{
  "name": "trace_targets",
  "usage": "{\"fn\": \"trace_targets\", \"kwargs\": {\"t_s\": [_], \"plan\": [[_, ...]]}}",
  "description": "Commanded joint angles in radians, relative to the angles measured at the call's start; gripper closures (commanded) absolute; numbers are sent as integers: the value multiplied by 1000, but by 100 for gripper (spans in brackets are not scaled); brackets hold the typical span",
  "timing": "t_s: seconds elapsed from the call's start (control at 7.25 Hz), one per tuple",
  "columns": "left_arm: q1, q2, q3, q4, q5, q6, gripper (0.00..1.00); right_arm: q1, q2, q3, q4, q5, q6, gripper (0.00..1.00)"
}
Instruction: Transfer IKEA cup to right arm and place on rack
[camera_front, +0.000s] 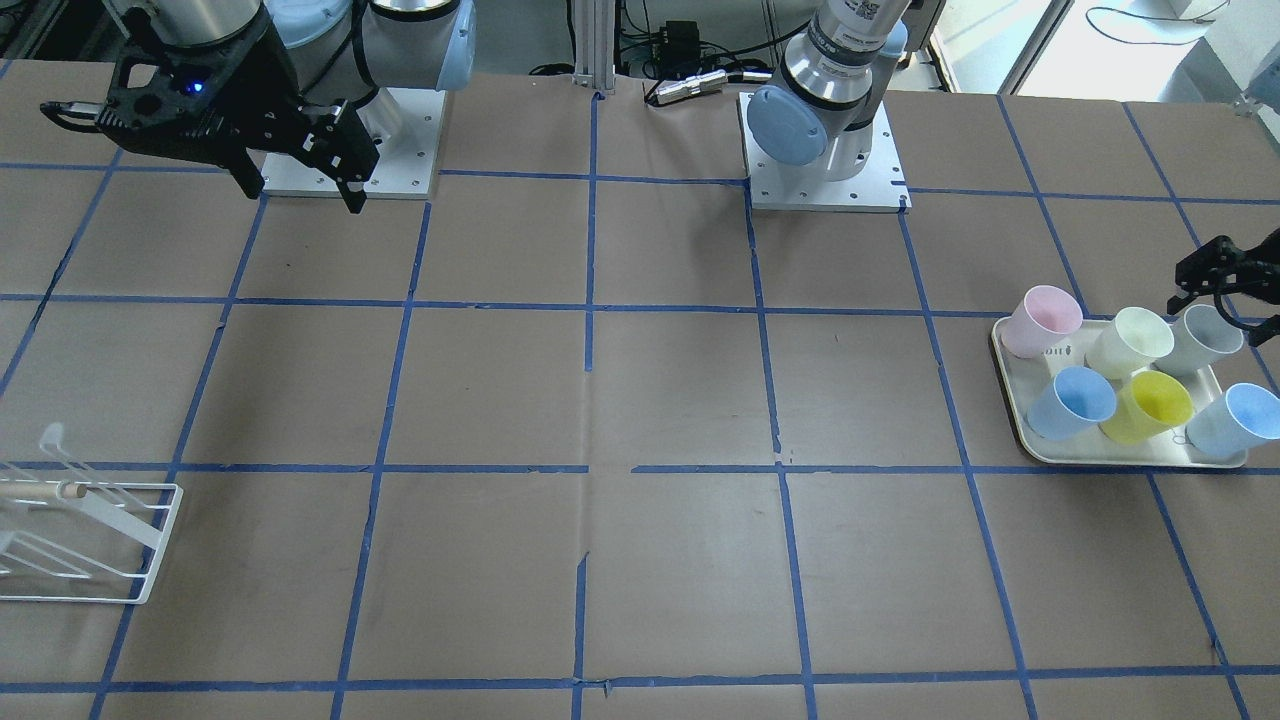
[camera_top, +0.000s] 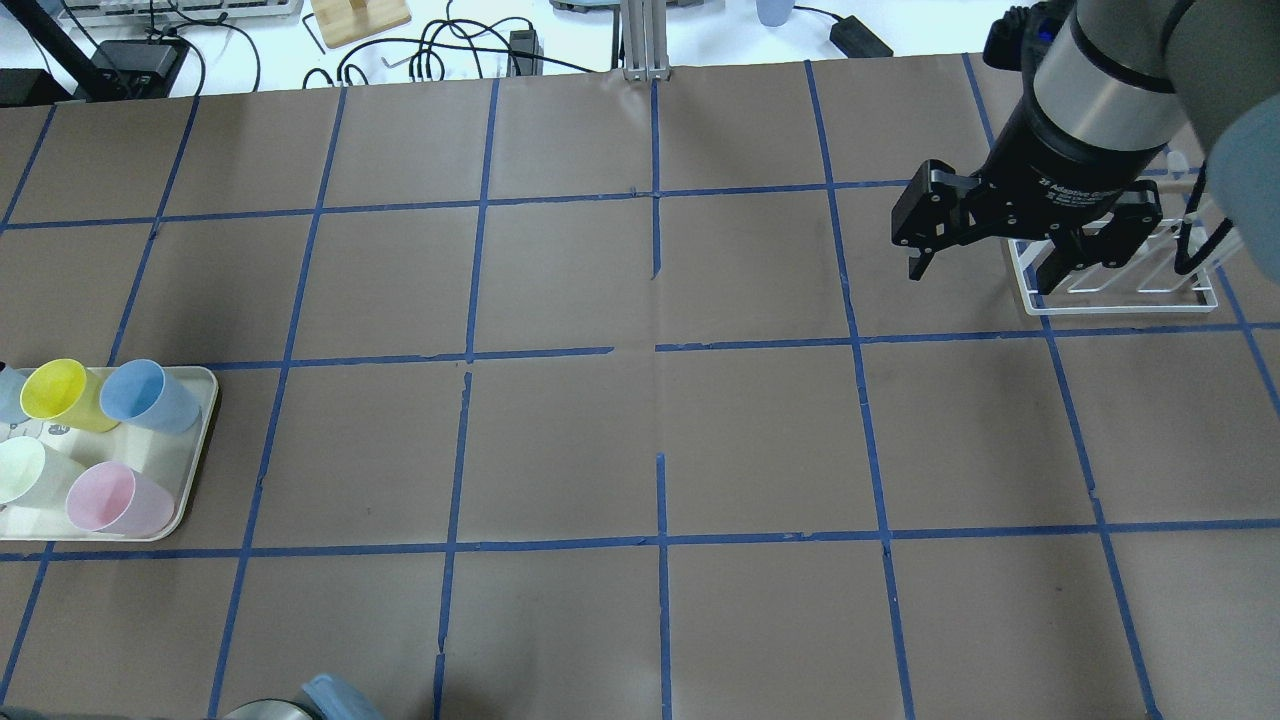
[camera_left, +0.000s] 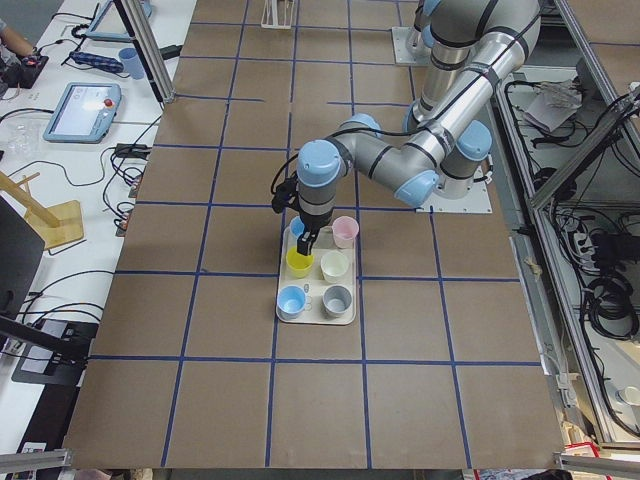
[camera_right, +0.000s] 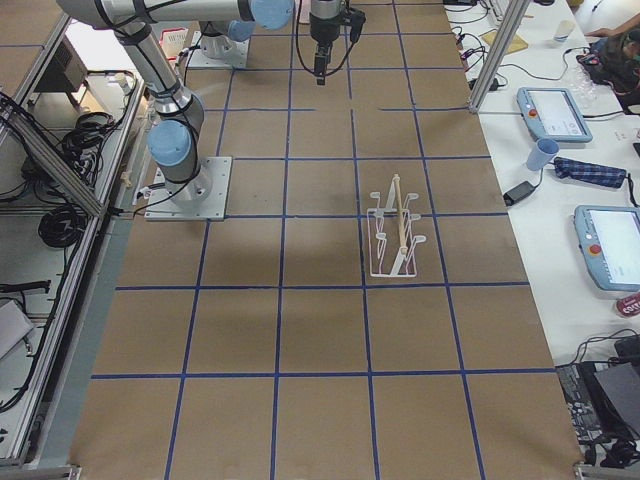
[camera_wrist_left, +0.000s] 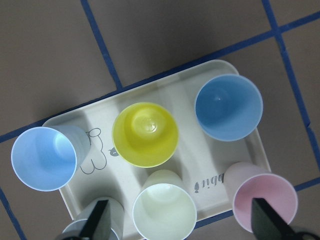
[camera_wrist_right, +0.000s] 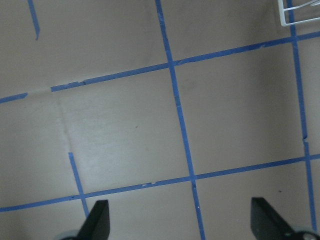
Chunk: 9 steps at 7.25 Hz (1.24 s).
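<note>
Looking down from the left wrist, we see the left gripper (camera_wrist_left: 180, 201) hanging over the tray (camera_wrist_left: 180, 95), fingers spread wide and empty. On the tray the IKEA cup (camera_wrist_left: 164, 210) stands mouth up between a pink cup (camera_wrist_left: 275, 190) and a grey cup (camera_front: 1205, 340). Well apart from the tray, the right gripper (camera_top: 985, 265) is spread wide too, near the rack (camera_top: 1120, 285)

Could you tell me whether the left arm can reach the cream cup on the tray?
Probably yes: the open left gripper hovers over the IKEA cup, though the grey cup and pink cup crowd it.
</note>
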Motion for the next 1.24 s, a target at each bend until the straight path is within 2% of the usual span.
{"fn": "trace_targets", "kwargs": {"t_s": [0.0, 0.41, 0.55, 0.69, 0.83, 0.97, 1.1], "plan": [[46, -60, -2, 4, 3, 171, 0, -2, 1, 0, -5, 105, 3, 0], [68, -125, -4, 4, 50, 175, 0, -4, 0, -3, -34, 113, 5, 0], [63, -131, -5, 4, 81, 173, 0, -5, 7, -6, -43, 240, 17, 0], [62, -138, -1, 4, 110, 171, 0, -8, 7, 1, -83, 327, 20, 0], [62, -149, -1, 4, 112, 171, 10, -8, 7, 3, -86, 328, 19, 0], [62, -160, 1, 5, 112, 168, 16, -11, 9, 3, -86, 344, 17, 0], [63, -168, -1, 5, 112, 167, 17, -13, 15, 4, -85, 455, 5, 0]]}}
